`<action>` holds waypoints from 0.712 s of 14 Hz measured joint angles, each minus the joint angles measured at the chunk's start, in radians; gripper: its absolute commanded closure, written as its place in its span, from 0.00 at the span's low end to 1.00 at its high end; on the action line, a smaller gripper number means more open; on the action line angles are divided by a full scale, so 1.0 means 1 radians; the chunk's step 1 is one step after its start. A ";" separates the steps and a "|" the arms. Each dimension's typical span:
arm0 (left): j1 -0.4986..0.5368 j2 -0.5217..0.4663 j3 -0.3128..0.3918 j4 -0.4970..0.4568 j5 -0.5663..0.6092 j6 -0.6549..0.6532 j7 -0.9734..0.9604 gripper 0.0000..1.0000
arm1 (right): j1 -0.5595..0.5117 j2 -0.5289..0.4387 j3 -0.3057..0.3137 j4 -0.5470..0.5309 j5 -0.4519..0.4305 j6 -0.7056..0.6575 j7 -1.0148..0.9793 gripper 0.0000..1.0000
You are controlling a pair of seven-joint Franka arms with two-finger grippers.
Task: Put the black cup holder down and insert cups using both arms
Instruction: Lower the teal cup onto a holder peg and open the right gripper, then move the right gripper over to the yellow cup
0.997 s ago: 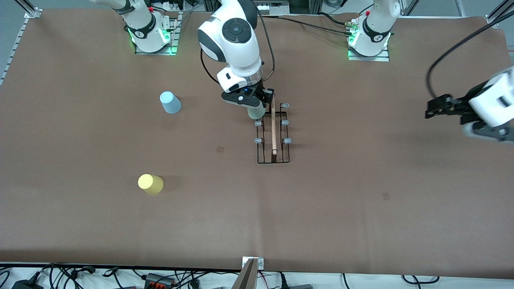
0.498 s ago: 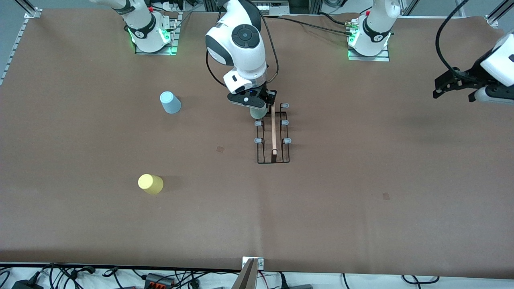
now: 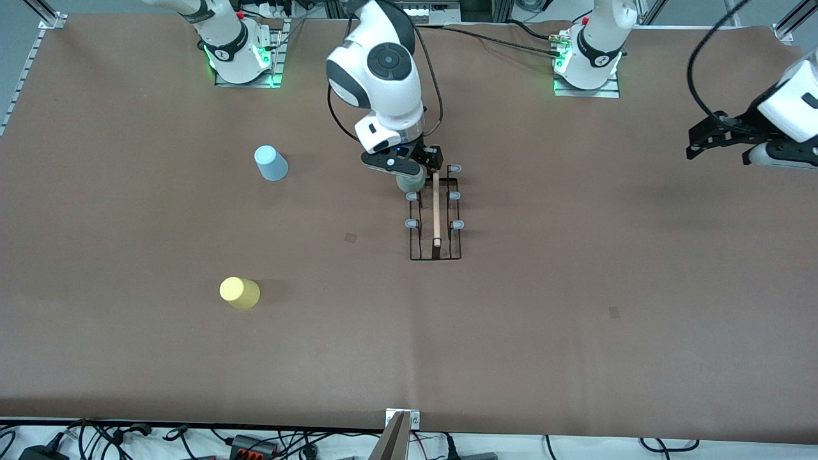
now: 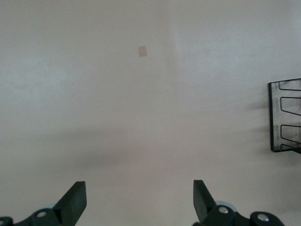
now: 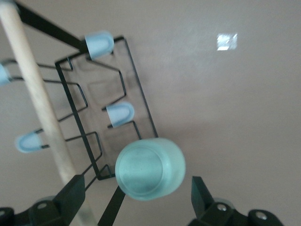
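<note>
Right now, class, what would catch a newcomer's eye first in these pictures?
The right gripper sits open around a pale green cup on a prong of the black cup holder mid-table. A light blue cup and a yellow cup wait toward the right arm's end. The left gripper hovers open over bare table.

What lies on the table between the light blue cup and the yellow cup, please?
In the front view, nothing: only bare brown table separates the light blue cup from the yellow cup, which sits nearer the camera.

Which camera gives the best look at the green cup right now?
The right wrist view: the green cup shows clearly in it, over the black cup holder. The front view shows a sliver under the right gripper; the left wrist view shows none.
</note>
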 measured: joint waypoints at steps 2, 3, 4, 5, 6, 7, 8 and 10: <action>0.010 0.004 0.000 0.006 0.000 -0.036 0.000 0.00 | -0.060 -0.073 -0.005 0.006 -0.005 -0.113 -0.108 0.00; 0.010 0.006 -0.001 0.008 0.000 -0.038 0.000 0.00 | -0.117 -0.107 -0.008 0.006 -0.007 -0.175 -0.212 0.00; 0.011 0.008 -0.001 0.010 0.000 -0.038 0.000 0.00 | -0.186 -0.129 -0.011 0.004 -0.008 -0.215 -0.328 0.00; 0.011 0.008 -0.001 0.011 0.000 -0.038 0.000 0.00 | -0.264 -0.140 -0.018 0.001 -0.008 -0.232 -0.459 0.00; 0.012 0.008 -0.001 0.013 0.000 -0.038 0.000 0.00 | -0.335 -0.139 -0.030 -0.002 -0.008 -0.234 -0.580 0.00; 0.012 0.008 -0.002 0.013 0.000 -0.038 0.000 0.00 | -0.402 -0.131 -0.044 -0.005 -0.008 -0.231 -0.689 0.00; 0.011 0.009 -0.002 0.013 0.000 -0.038 0.000 0.00 | -0.456 -0.117 -0.060 -0.009 -0.008 -0.215 -0.779 0.00; 0.012 0.009 -0.002 0.013 0.000 -0.038 0.000 0.00 | -0.510 -0.066 -0.102 -0.018 -0.008 -0.144 -0.888 0.00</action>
